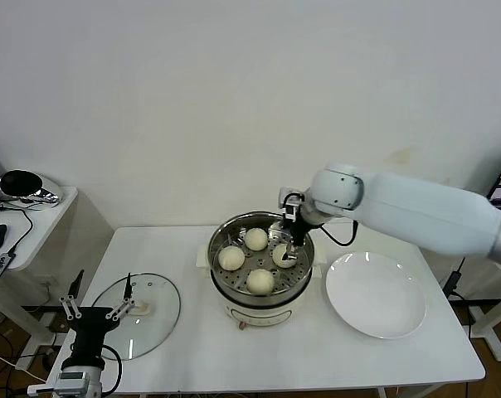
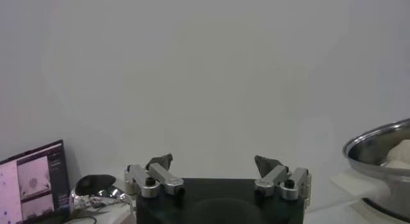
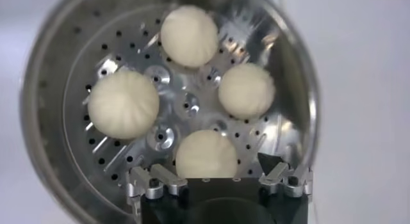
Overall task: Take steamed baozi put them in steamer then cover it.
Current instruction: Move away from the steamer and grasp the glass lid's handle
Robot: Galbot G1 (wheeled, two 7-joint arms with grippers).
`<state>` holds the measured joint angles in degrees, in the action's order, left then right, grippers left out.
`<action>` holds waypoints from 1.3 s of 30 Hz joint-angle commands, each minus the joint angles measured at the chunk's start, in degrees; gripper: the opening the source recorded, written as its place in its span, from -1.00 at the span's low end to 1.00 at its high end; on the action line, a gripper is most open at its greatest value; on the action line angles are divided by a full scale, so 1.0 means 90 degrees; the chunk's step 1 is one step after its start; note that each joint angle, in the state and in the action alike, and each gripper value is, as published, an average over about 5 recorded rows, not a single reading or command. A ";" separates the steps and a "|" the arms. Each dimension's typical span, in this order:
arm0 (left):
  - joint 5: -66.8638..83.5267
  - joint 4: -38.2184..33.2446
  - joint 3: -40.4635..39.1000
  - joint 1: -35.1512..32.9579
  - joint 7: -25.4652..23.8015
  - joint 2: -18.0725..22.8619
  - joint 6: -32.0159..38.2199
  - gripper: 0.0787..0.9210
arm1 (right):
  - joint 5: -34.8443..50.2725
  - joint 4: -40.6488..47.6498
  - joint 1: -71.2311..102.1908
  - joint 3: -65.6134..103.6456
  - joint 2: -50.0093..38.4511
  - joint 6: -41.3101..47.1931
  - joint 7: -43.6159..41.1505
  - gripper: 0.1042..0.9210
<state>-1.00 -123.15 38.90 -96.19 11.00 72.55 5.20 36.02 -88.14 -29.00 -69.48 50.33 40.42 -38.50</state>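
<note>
- Now the steamer (image 1: 260,274) sits in the middle of the table (image 1: 317,356), and everything else is placed around it.
- Four baozi (image 1: 260,281) lie inside the steamer on its tray with holes (image 3: 186,104).
- In the right wrist view the four buns sit in a ring on the tray, each a little apart from the next.
- The right gripper (image 1: 290,249) is over the steamer, on the side to the robot's right, right above one bun (image 1: 284,254).
- Its fingers (image 3: 272,164) are spread apart and hold nothing; that bun (image 3: 206,156) lies on the tray between them.
- The right arm (image 1: 425,211) reaches to the steamer from the robot's right.
- A white plate (image 1: 376,294) lies just beside the steamer on the robot's right, with nothing on it.
- The cover (image 1: 143,311) lies flat on the table, well to the robot's left of the steamer, so the pot is not covered yet.
- The left gripper (image 1: 97,311) is near the table's edge, farther left of the steamer than the cover's middle, close by the lid's rim.
- Its fingers (image 2: 160,162) are wide apart and hold nothing.
- A small side table (image 1: 35,224) stands far left of the steamer.
</note>
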 commanded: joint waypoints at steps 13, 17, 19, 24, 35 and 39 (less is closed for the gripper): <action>-0.0384 0.0546 0.0005 -0.0006 0.0248 0.0113 0.0113 0.77 | -0.2009 -0.1797 1.0187 1.0243 -0.0395 -0.5062 0.3368 0.76; -0.1109 0.0727 -0.0039 -0.0037 0.0377 0.0125 0.0113 0.77 | -0.2339 -0.1760 1.1130 1.1838 0.1022 -0.5671 0.2946 0.76; -0.1906 0.0924 0.0012 -0.0038 0.0404 0.0112 0.0126 0.77 | -0.2420 -0.1763 1.1414 1.2369 0.1502 -0.5821 0.2788 0.76; -0.4695 0.1609 0.0472 0.0062 0.0394 -0.0041 0.0407 0.77 | -0.2380 -0.2109 1.2031 1.3298 0.2359 -0.5819 0.2606 0.76; -0.8390 0.2863 0.0520 0.0543 0.0391 -0.0831 0.0385 0.77 | -0.2206 -0.2769 1.3104 1.4385 0.3202 -0.5878 0.3378 0.76; -0.8450 0.3325 0.0137 0.0824 0.0285 -0.1048 0.0324 0.77 | -0.2173 -0.2853 1.3223 1.4774 0.3273 -0.5797 0.3563 0.76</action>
<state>-55.23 -103.66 42.68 -92.64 14.08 67.65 8.23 17.69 -110.29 81.96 50.21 71.95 -8.78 -10.34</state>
